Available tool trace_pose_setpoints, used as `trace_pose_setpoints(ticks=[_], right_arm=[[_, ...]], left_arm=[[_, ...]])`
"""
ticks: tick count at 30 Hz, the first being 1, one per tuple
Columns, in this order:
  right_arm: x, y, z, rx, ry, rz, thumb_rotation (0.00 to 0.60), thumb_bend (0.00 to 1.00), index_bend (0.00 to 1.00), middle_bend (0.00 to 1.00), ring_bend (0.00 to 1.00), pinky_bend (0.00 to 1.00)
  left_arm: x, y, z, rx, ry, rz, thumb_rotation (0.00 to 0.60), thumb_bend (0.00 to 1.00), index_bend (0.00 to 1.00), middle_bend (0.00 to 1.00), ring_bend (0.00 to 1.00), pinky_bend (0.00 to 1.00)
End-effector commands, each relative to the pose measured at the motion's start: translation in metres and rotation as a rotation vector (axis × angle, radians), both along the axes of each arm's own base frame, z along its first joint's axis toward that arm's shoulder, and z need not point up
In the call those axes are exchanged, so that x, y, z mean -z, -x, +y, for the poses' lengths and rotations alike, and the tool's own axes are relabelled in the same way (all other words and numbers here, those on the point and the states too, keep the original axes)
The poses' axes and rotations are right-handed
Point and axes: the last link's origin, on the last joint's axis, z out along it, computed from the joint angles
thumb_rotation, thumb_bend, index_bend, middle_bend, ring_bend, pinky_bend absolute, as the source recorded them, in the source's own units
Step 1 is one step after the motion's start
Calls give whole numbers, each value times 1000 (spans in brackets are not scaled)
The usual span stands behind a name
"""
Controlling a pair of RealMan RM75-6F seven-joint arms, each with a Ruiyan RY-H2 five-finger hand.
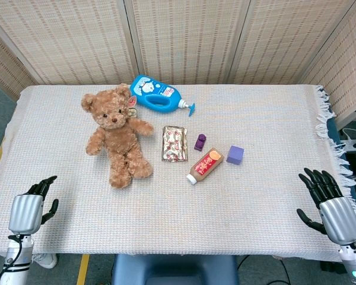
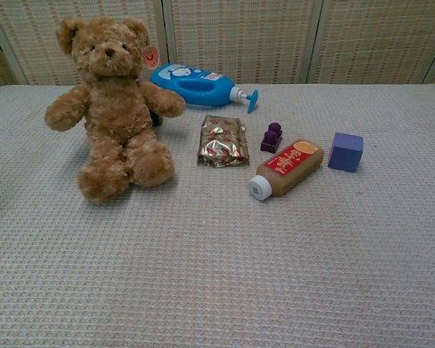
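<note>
A wide surface (image 1: 166, 208) draped in pale woven cloth stands before woven reed screens (image 1: 184, 35). At its near corners the left hand (image 1: 32, 205) and right hand (image 1: 327, 202) hover, fingers spread, holding nothing. Mid-surface lie a brown plush teddy bear (image 1: 115, 133), blue pump bottle (image 1: 157, 95), brown capped bottle (image 1: 205, 165), foil packet (image 1: 174, 143), purple cube (image 1: 235, 155) and small purple block (image 1: 200, 142).

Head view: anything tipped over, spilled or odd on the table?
Two bottles lie on their sides: the blue pump bottle behind the brown teddy bear, and the brown white-capped drink bottle. No spill visible. Both hands are open, apart from everything.
</note>
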Motion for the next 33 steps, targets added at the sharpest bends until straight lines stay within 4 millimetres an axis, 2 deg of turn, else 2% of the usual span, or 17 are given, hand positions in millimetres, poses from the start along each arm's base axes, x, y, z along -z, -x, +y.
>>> trace_pose_setpoints(ticks=[1,6,9,16,22,33], right_arm=[[-1,0,2,3,4,-3,600,171,0,0,0,0],[2,1,3,31,-5,-4,600,171,0,0,0,0],[3,-1,1,28,-6,-11,600,171,0,0,0,0],[9,-1,-6,31,-21,0,600,171,0,0,0,0],[8,-1,-7,29,-59,-3,600,171,0,0,0,0],[4,-1,-5,25,-71,-20,600,171,0,0,0,0]], left_arm=[[0,-1,0,4,-2,2,600,394,185,299,370,738],[5,2,8,-36,-71,-6,600,395,185,294,369,738],[12,0,20,-65,-89,-36,600,394,179,286,369,738],[35,-20,69,-134,-63,-98,600,386,123,238,370,738],[53,-28,106,-233,-48,-126,600,380,109,226,369,737],[75,-48,144,-323,-70,-144,600,366,127,237,370,737]])
